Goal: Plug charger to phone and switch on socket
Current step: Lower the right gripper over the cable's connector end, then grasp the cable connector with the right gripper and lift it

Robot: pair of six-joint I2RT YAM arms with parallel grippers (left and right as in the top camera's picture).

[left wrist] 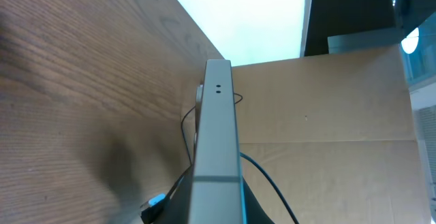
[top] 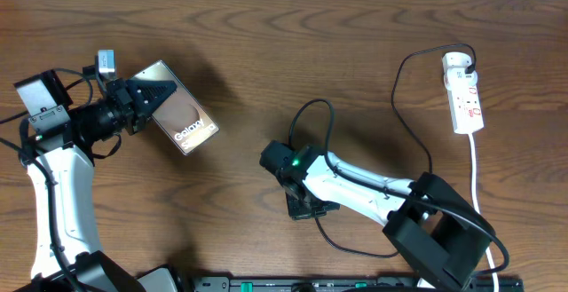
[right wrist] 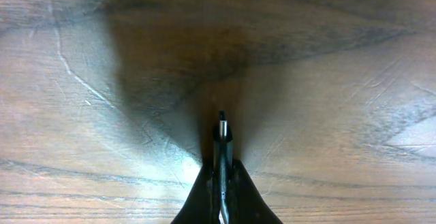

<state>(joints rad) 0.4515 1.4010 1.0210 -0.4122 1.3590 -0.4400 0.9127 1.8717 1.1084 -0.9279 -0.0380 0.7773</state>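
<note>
The bronze-brown phone with white "Galaxy" lettering is held at the left, tilted up on its edge by my left gripper, which is shut on one end. In the left wrist view the phone shows edge-on, with two small holes at its far end. My right gripper at the table's middle is shut on the charger's small plug tip, which points away over bare wood. The thin black cable loops back to the black plug in the white socket strip at far right.
The strip's white cord runs down the right side. The right arm's white link and black base lie along the front. A brown cardboard wall stands beyond the table's edge in the left wrist view.
</note>
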